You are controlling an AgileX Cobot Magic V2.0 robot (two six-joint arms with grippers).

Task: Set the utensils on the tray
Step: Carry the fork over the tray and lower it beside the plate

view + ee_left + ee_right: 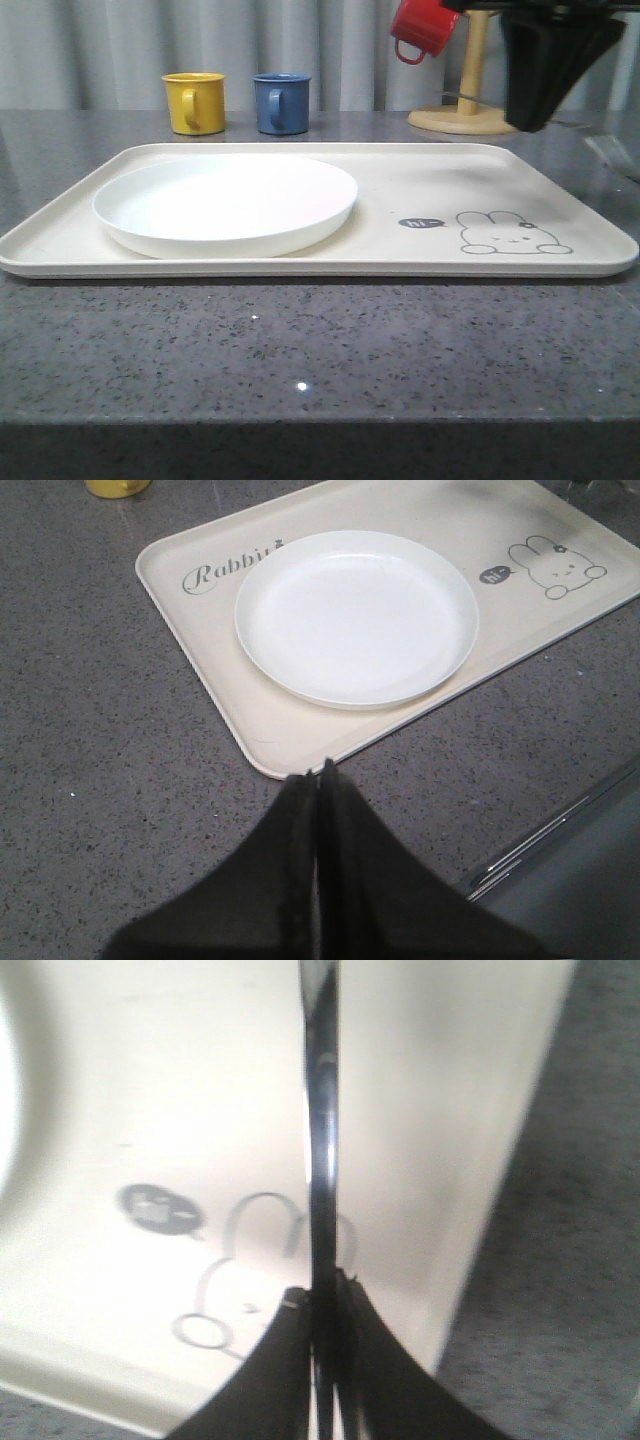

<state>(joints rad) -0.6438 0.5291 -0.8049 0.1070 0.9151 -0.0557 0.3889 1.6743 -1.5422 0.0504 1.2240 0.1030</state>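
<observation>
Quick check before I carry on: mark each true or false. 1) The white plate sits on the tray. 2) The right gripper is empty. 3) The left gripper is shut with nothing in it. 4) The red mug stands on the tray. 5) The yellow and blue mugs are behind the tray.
1) True: the plate rests on the tray, on its left half.
2) False: the right gripper is shut on a slim steel utensil over the tray's rabbit drawing.
3) True: the left gripper is closed, empty.
4) False: the red mug hangs on a wooden stand behind the tray.
5) True: yellow mug, blue mug.

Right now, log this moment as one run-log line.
right gripper: shut on steel utensil, above tray | left gripper: shut, empty, off tray | plate: on tray
</observation>
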